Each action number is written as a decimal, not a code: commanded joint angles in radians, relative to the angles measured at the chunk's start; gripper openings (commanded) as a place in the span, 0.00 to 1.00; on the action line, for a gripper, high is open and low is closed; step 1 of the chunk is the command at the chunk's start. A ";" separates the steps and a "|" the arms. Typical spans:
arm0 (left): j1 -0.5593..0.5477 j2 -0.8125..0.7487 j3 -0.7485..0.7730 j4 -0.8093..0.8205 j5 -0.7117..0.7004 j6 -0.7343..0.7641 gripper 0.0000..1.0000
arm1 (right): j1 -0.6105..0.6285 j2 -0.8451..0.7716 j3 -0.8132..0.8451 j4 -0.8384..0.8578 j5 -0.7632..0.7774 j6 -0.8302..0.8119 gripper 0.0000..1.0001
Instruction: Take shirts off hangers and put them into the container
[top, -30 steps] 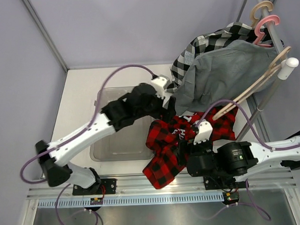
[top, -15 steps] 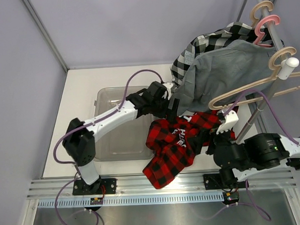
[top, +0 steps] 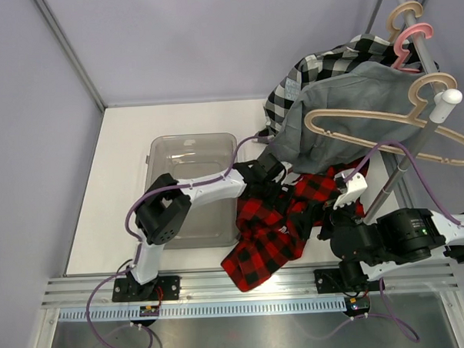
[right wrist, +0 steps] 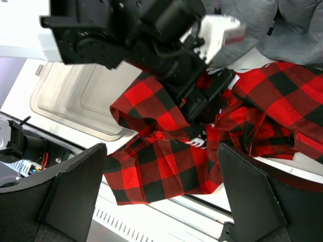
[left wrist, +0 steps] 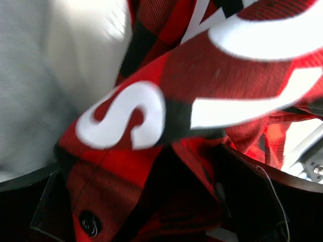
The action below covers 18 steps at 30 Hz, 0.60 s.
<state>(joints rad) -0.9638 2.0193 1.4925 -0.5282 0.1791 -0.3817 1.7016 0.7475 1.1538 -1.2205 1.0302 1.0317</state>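
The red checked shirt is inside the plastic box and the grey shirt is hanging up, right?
Not quite. The red checked shirt isn't inside the plastic box. It lies on the table right next to the box, as the top view shows. The grey shirt really is hanging up.

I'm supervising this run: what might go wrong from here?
The plaid shirt lies outside the container, one corner past the table's near edge; it may slide off. The open left gripper sits in bunched folds, so it may pinch only one layer. The bare tan hanger hangs over the right arm's cable and could snag.
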 commanded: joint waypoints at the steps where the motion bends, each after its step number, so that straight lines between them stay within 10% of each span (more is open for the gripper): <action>1: -0.039 0.039 0.026 0.013 -0.033 -0.029 0.99 | 0.009 -0.019 -0.022 0.047 0.042 -0.009 0.99; 4: -0.056 0.050 -0.008 0.036 -0.064 -0.052 0.92 | 0.007 -0.023 -0.029 0.049 0.037 -0.004 0.99; 8: -0.056 0.027 -0.044 0.054 -0.156 -0.075 0.00 | 0.007 -0.023 -0.026 0.041 0.033 0.002 0.99; 18: -0.055 -0.456 0.234 -0.066 -0.601 0.194 0.00 | 0.007 -0.040 0.001 0.010 0.045 -0.002 1.00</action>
<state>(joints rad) -1.0237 1.8091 1.5410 -0.6331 -0.2073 -0.3149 1.7020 0.7223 1.1271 -1.2018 1.0294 1.0279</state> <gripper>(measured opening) 0.042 0.993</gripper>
